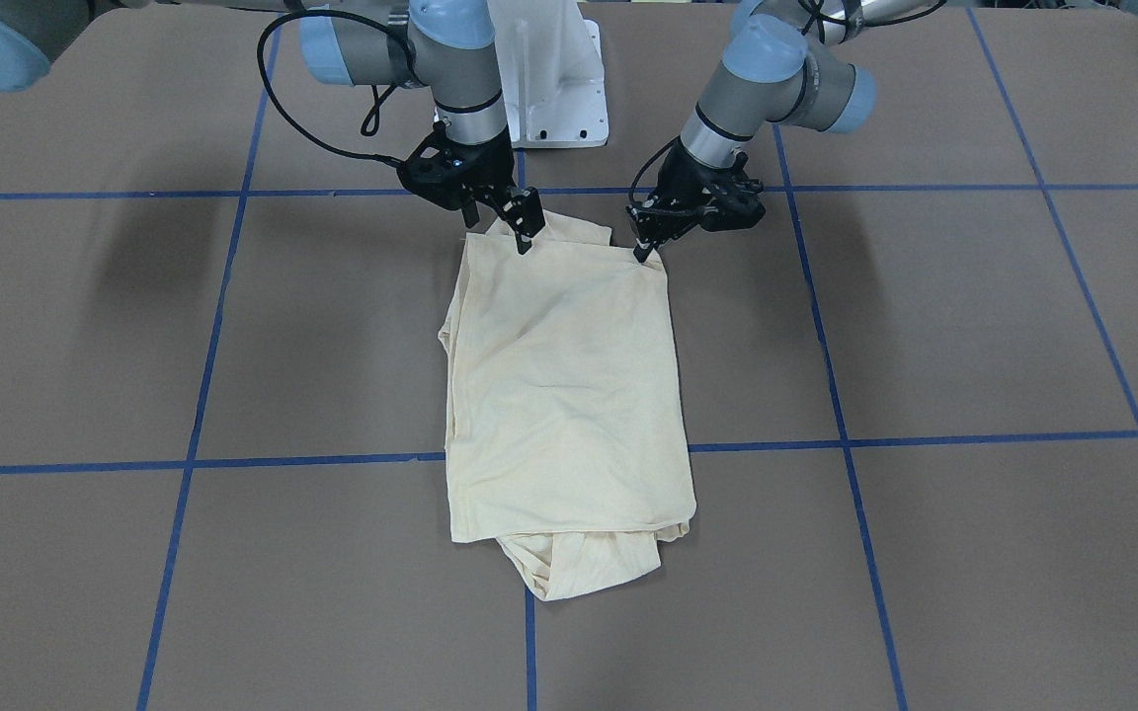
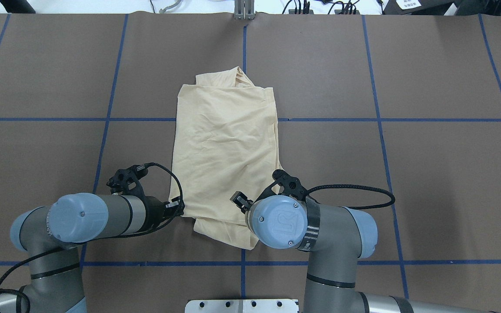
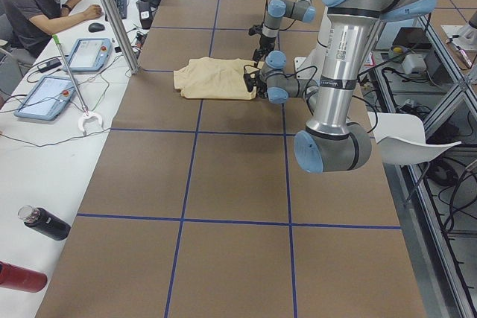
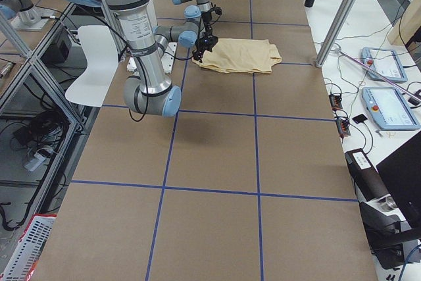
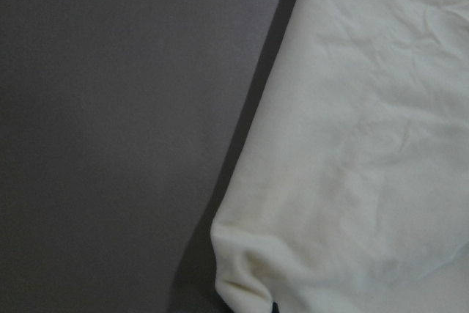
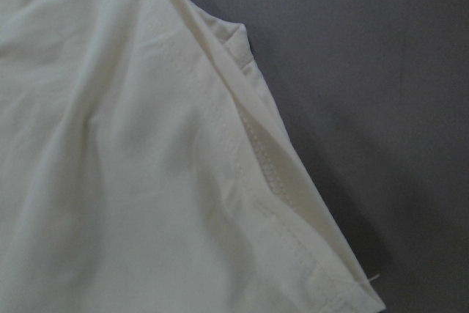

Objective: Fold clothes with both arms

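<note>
While the left arm's fingers [image 1: 644,249] pinch, T-shirt [image 1: 564,395] lies folded.

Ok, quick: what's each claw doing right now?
Left claw: looks closed, pinching a corner of the T-shirt on the robot's side.
Right claw: looks open, just above the same T-shirt edge.

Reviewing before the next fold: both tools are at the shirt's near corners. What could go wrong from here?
1. The shirt lies in several layers; the left tool or the right tool may pinch only the top one, so the fold could come apart when lifted.
2. A bunched piece sticks out at the far edge; folding over it would probably leave a lump.
3. The tools sit at slightly different spots on their corners, so the fold may go skewed.
</note>
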Tool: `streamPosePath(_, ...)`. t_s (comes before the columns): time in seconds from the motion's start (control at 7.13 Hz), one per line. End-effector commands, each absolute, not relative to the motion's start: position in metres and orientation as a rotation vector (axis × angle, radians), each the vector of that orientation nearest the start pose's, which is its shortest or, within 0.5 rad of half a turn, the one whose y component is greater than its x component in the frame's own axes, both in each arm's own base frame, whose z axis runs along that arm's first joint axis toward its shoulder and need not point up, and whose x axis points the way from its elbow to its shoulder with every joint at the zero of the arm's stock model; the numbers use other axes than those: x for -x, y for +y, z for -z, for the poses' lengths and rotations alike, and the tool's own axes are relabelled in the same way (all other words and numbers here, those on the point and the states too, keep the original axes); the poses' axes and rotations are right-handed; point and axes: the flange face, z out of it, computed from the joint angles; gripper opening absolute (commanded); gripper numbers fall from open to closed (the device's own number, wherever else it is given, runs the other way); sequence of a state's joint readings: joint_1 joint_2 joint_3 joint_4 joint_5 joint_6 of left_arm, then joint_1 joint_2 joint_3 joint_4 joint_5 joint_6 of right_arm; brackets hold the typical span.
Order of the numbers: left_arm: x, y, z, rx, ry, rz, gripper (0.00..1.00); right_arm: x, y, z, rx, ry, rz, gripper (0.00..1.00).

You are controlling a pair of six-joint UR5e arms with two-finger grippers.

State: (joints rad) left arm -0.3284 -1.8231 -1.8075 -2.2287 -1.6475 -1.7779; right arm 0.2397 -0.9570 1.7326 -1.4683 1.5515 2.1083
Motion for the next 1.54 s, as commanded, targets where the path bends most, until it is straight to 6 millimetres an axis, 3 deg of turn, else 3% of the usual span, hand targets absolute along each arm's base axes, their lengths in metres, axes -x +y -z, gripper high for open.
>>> streamPosePath(0.0, -0.512, -0.307, -0.339, -0.002, 1.161, 0.431, 0.00, 0.633, -0.292, -0.225, 0.117, -0.866, -0.752, 1.00)
streamPosePath(0.56, -0.512, -0.306, -0.339, 0.000, 1.156, 0.430, 0.00, 0.628, -0.291, -0.241, 0.111, -0.819, -0.755, 1.00)
streamPosePath(0.98, -0.513, -0.306, -0.340, 0.000, 1.153, 0.430, 0.00, 0.629, -0.290, -0.240, 0.115, -0.805, -0.753, 1.00)
streamPosePath(1.4, -0.513, -0.307, -0.341, -0.001, 1.151, 0.431, 0.00, 0.629, -0.290, -0.240, 0.115, -0.805, -0.753, 0.90)
